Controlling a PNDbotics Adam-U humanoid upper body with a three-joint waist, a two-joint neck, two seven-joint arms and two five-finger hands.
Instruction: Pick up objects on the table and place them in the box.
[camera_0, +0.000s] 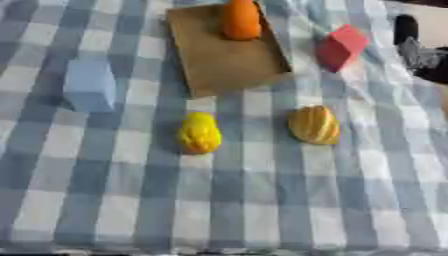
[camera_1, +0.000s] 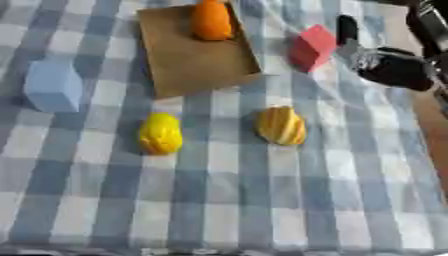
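Checked blue-and-white cloth over most of the tabletop (camera_0: 262, 210), bare brown wood along the right edge. Brown cardboard box (camera_1: 197, 57) lying flat up at twelve o'clock, slightly askew, open face up. Orange rounded object (camera_1: 211, 20) sitting inside the box at its far end, touching the box floor. Out at nine o'clock, pale blue block (camera_1: 52, 86), well apart from the box, resting on the cloth. Over at two o'clock, the right robot hand (camera_1: 385, 62), black with silver parts, coming in from the right edge, one finger stretched up near the red block; whether the remaining fingers are curled or slack, cannot tell, and nothing seen held. Red block (camera_1: 311, 47) just beside that hand, tilted on an edge, between the box and the hand; touching or not, cannot tell. Down at centre, slightly toward four o'clock, orange-yellow ribbed object (camera_1: 281, 125), alone on the cloth. At seven o'clock from centre, yellow lumpy object (camera_1: 160, 133), near the ribbed one but apart from it. Left robot hand nowhere in either view.
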